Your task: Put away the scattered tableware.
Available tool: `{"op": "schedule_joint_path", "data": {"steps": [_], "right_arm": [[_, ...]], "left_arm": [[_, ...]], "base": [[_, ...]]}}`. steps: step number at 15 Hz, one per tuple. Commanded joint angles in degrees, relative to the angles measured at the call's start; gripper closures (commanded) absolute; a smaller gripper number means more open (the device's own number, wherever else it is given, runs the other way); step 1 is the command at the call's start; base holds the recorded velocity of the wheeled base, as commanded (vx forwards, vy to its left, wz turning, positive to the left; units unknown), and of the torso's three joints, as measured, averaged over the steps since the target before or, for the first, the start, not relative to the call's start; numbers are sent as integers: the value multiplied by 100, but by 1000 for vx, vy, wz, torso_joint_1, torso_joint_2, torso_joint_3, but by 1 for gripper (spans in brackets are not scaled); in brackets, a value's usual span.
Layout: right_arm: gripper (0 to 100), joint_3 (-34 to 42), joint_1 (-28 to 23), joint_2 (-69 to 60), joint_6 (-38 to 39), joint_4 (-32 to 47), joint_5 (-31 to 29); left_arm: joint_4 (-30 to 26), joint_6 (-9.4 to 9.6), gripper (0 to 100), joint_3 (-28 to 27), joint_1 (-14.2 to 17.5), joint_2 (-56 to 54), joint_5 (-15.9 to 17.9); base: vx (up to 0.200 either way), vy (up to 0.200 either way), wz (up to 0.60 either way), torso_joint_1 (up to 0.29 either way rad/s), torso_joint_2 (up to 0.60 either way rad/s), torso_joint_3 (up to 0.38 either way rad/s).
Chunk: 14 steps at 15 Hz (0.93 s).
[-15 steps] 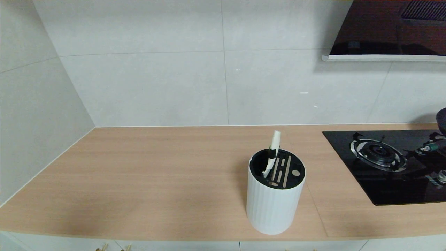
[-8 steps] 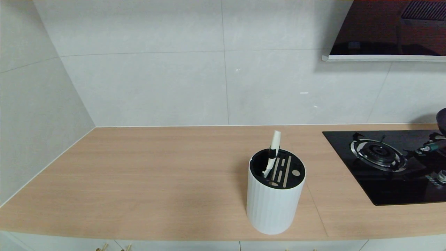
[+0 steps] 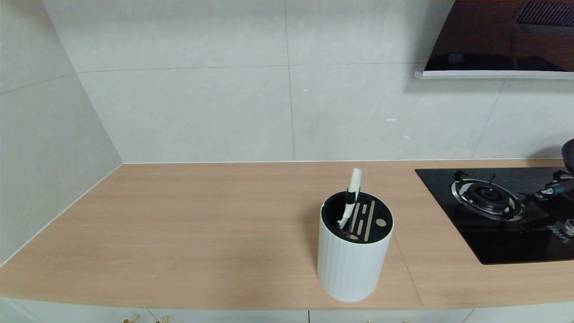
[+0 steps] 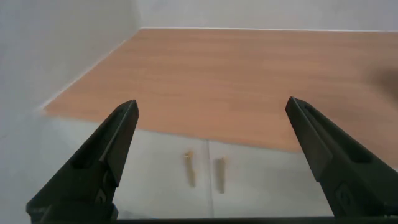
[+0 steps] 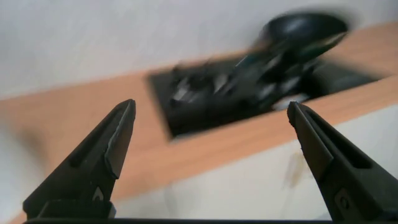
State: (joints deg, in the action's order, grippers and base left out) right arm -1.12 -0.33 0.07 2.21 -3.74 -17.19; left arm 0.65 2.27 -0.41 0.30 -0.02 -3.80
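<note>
A white ribbed utensil holder (image 3: 354, 251) with a black slotted top stands on the wooden counter (image 3: 202, 224), near its front edge. A white-handled utensil (image 3: 351, 193) sticks up out of the holder's open pocket, leaning slightly. My left gripper (image 4: 211, 155) is open, held off the counter's front edge over the cabinet doors. My right gripper (image 5: 208, 155) is open too, low in front of the counter, with the stove beyond it. Nothing sits between either pair of fingers.
A black gas hob (image 3: 497, 211) with a burner (image 3: 486, 197) is set into the counter at the right; a dark pan (image 5: 305, 28) rests on it. A range hood (image 3: 502, 40) hangs above. Tiled walls close the back and left. Gold handles (image 4: 204, 171) mark the cabinet doors.
</note>
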Motion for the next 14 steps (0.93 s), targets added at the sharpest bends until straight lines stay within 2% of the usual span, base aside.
{"op": "schedule_joint_path", "data": {"steps": [1,2,3,4,6,14], "right_arm": [[0,77,7,-7,201,216,313],[0,77,7,-7,298,207,409],[0,86,7,1,333,207,743],[0,86,7,1,175,242,1025],[0,86,7,1,-326,427,1578],[0,86,33,-7,-256,427,1613]], "left_arm": [[-65,19,0,41,-4,2,328],[-65,28,0,41,-4,2,328],[-73,-86,0,41,-4,2,310],[-65,-306,0,41,-4,2,301],[-65,-236,0,41,-4,2,301],[-65,-236,0,41,-4,2,301]], "base": [[0,0,0,0,0,0],[0,0,0,0,0,0],[0,0,0,0,0,0],[0,0,0,0,0,0],[0,0,0,0,0,0],[0,0,0,0,0,0]]}}
